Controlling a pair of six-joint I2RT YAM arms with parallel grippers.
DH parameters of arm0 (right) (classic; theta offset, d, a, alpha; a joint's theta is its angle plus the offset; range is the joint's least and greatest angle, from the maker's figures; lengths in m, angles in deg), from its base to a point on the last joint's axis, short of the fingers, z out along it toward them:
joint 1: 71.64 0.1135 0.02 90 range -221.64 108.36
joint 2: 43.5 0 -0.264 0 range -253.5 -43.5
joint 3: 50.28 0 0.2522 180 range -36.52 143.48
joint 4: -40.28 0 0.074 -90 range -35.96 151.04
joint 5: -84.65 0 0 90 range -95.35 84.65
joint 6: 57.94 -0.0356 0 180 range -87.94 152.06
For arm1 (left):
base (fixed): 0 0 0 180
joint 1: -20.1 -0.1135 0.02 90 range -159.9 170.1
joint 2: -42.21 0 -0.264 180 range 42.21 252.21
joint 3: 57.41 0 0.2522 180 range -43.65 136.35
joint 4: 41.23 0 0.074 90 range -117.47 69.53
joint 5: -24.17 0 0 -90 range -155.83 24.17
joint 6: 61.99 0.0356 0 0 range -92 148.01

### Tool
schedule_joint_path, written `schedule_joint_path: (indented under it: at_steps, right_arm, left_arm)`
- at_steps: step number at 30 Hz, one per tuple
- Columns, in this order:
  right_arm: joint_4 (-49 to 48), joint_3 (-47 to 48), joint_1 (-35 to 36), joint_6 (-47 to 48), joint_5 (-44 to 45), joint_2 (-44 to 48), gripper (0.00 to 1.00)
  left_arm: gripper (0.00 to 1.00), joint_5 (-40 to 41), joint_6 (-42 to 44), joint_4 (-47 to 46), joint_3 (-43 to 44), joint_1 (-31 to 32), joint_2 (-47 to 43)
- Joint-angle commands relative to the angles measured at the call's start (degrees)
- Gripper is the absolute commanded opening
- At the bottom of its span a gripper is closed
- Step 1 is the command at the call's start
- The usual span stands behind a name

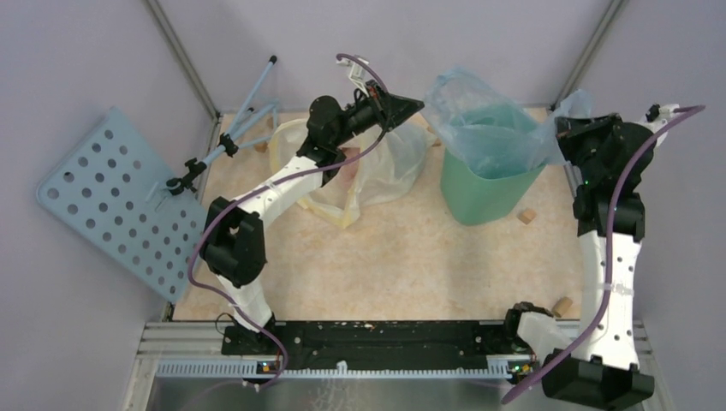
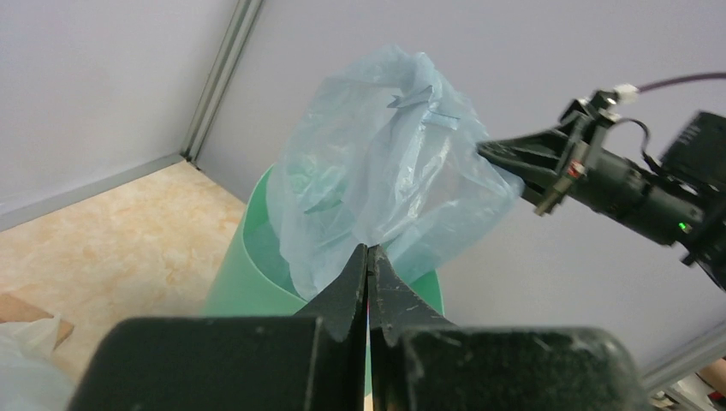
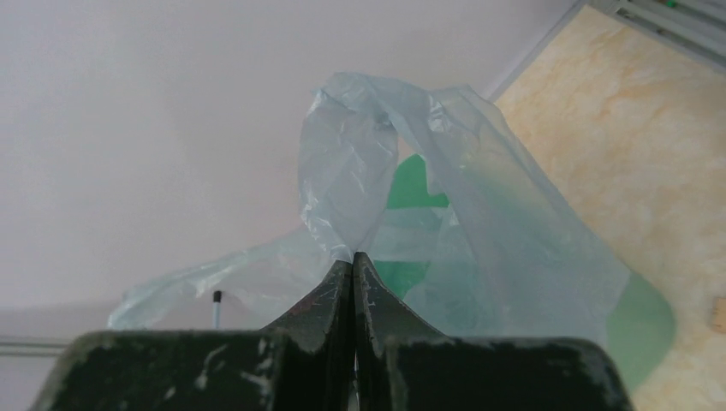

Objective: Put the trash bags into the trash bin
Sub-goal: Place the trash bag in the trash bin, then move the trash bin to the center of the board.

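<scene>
The trash bag (image 1: 488, 116), thin see-through pale-blue film, is stretched over the mouth of the mint-green trash bin (image 1: 479, 193) at the back right. My left gripper (image 1: 419, 103) is shut on the bag's left edge. My right gripper (image 1: 561, 124) is shut on its right edge. In the left wrist view the closed tips (image 2: 368, 248) pinch the film (image 2: 385, 163) above the bin (image 2: 248, 274). In the right wrist view the closed tips (image 3: 354, 255) pinch the bag (image 3: 488, 231), and the bin (image 3: 411, 184) shows through it.
A whitish bag with a yellow rim (image 1: 377, 171) lies under the left arm. A pale-blue perforated board (image 1: 111, 197) leans at the far left beside a thin blue rod stand (image 1: 231, 137). Small wooden blocks (image 1: 526, 216) lie near the bin.
</scene>
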Motion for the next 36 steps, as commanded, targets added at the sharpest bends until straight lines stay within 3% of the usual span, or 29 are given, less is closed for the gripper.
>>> schedule_joint_path:
  at_steps: [1, 4, 7, 12, 17, 20, 24, 28, 34, 36]
  right_arm:
    - [2.08, -5.62, -0.71, 9.33, 3.38, 8.11, 0.00]
    - [3.79, -9.68, -0.71, 11.27, 5.04, 12.38, 0.00]
    - [3.16, -13.86, -0.69, 11.95, 6.23, 14.49, 0.17]
    - [3.55, -16.96, -0.71, 12.31, 3.71, 13.02, 0.27]
    - [3.40, -18.71, -0.71, 14.12, 4.07, 13.32, 0.56]
    - [4.44, -18.25, -0.71, 15.62, 6.72, 13.02, 0.65]
    - [4.85, -17.83, -0.71, 15.97, 6.09, 10.18, 0.64]
    - [6.33, -16.91, -0.71, 12.87, 4.65, 7.06, 0.57]
    - [6.23, -16.10, -0.71, 12.50, 2.81, 6.63, 0.57]
    - [5.83, -15.78, -0.71, 12.36, 2.81, 6.72, 0.46]
  left_arm:
    - [0.00, -0.05, 2.13, 2.67, 3.57, -1.25, 0.37]
    - [0.00, 0.25, 4.78, 7.42, 5.97, -1.25, 1.96]
    - [0.00, 0.14, 4.59, 7.60, 6.32, -1.22, 3.37]
    - [0.00, -1.87, 3.62, 8.78, 7.58, -0.67, 6.54]
    - [0.00, -3.30, 4.30, 10.04, 8.87, 0.24, 8.58]
    - [0.00, -3.37, 5.33, 9.59, 9.05, 0.87, 9.07]
    - [0.04, -3.55, 4.62, 9.39, 9.94, 1.28, 10.24]
    - [0.08, -4.13, 4.44, 7.88, 9.11, 1.29, 9.75]
    - [0.13, -2.91, 6.63, 7.57, 5.48, -0.82, 5.09]
    - [0.17, -3.11, 6.61, 7.68, 4.65, -1.36, 3.65]
